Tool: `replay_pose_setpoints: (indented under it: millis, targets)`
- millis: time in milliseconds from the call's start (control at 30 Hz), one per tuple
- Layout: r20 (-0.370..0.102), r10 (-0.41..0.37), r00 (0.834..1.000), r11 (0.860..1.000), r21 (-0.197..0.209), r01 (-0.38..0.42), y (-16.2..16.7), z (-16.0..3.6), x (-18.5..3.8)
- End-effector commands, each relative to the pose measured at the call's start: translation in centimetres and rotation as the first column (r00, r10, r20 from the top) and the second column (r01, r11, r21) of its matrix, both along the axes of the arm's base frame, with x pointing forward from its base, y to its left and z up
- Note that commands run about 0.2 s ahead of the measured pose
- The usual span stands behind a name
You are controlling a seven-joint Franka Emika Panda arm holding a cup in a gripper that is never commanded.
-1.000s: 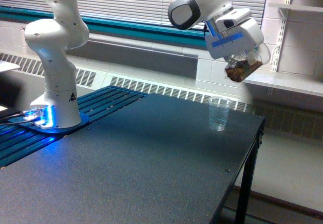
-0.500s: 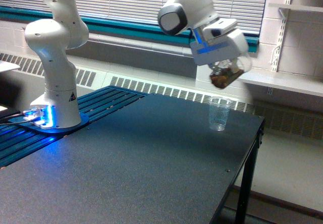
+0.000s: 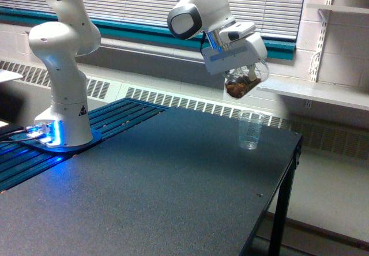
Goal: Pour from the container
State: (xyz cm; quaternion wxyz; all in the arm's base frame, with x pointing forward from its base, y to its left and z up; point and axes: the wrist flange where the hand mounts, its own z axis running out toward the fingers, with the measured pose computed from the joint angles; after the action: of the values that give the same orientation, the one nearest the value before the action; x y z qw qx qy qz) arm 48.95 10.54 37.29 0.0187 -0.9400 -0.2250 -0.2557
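Over dark table [image 3: 173,181], jug [image 3: 240,84] now farther left.

You've got no readable text here. Only sign: a small black triangular marking on the arm's white base column [image 3: 81,109], its symbol too small to make out. Faint graduation lines on the small cup [image 3: 249,130], no legible numbers.
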Motion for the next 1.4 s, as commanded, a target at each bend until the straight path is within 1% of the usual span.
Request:
replay_pose_setpoints:
  millis: [33,233,433,900,1400]
  targets:
    - [-0.003,-0.005,1.0,1.0,0.006,0.005,2.3,-0.2,-1.1]
    - [-0.013,0.009,1.0,1.0,-0.002,-0.009,3.7,-1.1,-1.6]
    - [-0.023,0.015,1.0,1.0,-0.02,-0.015,4.7,-1.7,-1.4]
    - [-0.059,0.032,0.998,0.995,-0.094,-0.037,6.9,-3.6,-0.4]
    - [-0.092,0.064,0.994,0.981,-0.175,-0.079,9.2,-5.1,0.1]
